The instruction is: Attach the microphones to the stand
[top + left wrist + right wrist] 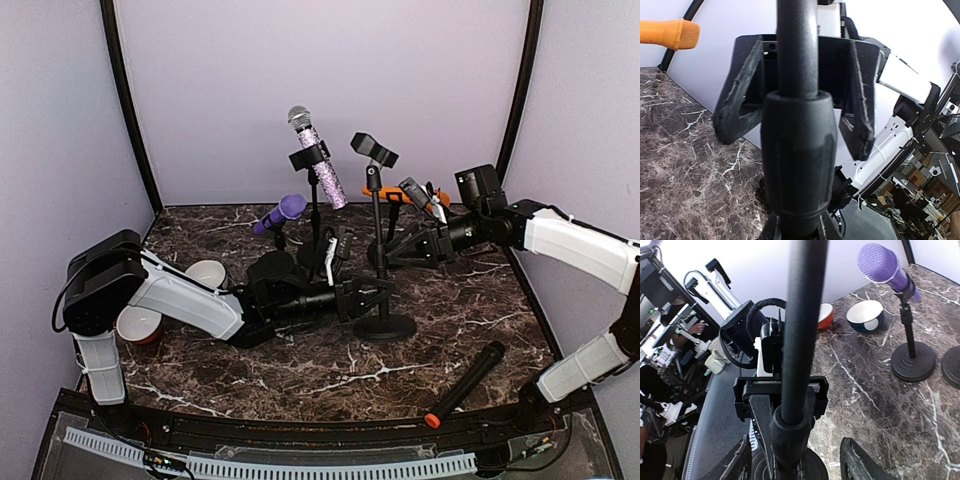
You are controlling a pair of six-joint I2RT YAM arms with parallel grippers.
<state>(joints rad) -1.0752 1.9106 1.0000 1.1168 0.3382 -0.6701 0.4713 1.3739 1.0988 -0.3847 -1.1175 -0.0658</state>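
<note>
Black microphone (468,382) with an orange end lies flat on the dark marbled table (300,370), near the front edge. The left gripper (376,296) is clamped on the tall stand (377,235). The right gripper (388,254) has its jaws apart around the same pole. The glittery microphone (322,165) and the purple microphone (281,212) sit in other stands. The walls (320,80) are pale lilac.
</note>
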